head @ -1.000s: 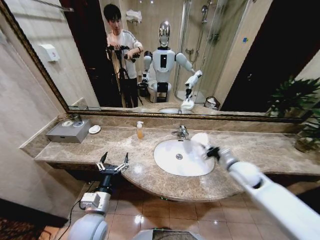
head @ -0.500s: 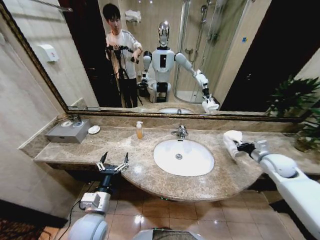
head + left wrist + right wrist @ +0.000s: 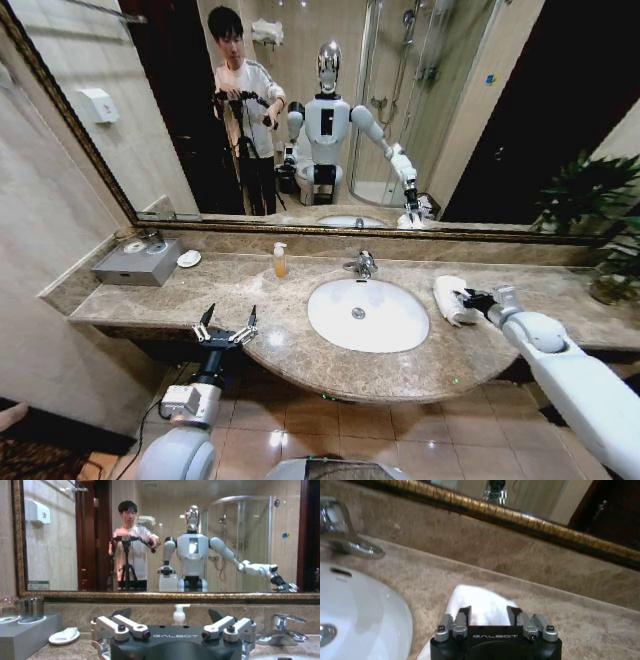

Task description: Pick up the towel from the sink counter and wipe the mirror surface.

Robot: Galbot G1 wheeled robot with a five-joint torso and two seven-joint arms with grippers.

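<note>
Where the speckled beige marble sink counter (image 3: 300, 345) runs right of the basin, the folded white cloth towel (image 3: 450, 298) lies front-to-back, being released by the right gripper (image 3: 468, 298); the left gripper (image 3: 226, 324) idles, splayed.

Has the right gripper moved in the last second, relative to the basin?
Yes. The right gripper, now opening on the towel, has gone from over the basin's right rim to the sink counter on its right side, and lower.
</note>
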